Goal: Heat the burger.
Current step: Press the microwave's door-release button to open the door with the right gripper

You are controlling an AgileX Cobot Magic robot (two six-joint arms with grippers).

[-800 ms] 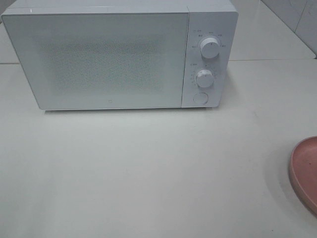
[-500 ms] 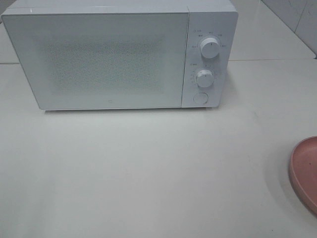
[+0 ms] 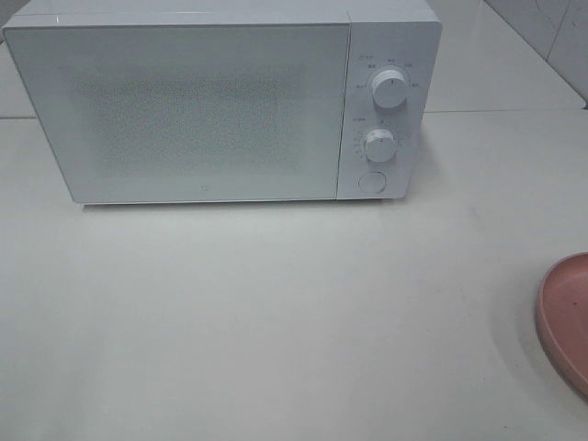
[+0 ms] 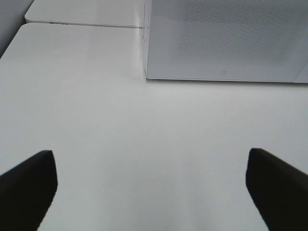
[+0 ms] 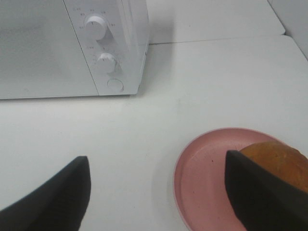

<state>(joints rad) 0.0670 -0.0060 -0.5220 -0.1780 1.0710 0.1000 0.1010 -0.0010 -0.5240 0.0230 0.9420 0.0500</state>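
A pale, glossy worktop (image 3: 276, 312) fills the exterior high view, with tiled surface beyond it toward 1 o'clock. A white microwave (image 3: 211, 101) stands at about 11 o'clock, its speckled door (image 3: 184, 110) shut. On the panel at the door's 3 o'clock side are two white dials (image 3: 390, 89), one above the other, and below them a round button (image 3: 371, 181). A round pink plate (image 3: 568, 317) sits at 4 o'clock, cut off by the frame edge and well apart from the microwave. The burger (image 5: 279, 161) shows only in the right wrist view: its golden-brown bun rests on the plate, partly hidden by one dark finger, and I cannot tell whether they touch. The right claw (image 5: 158, 161) is spread apart with nothing between its fingers. The left claw (image 4: 149, 159) is spread wide over bare worktop in front of the microwave, gripping nothing.
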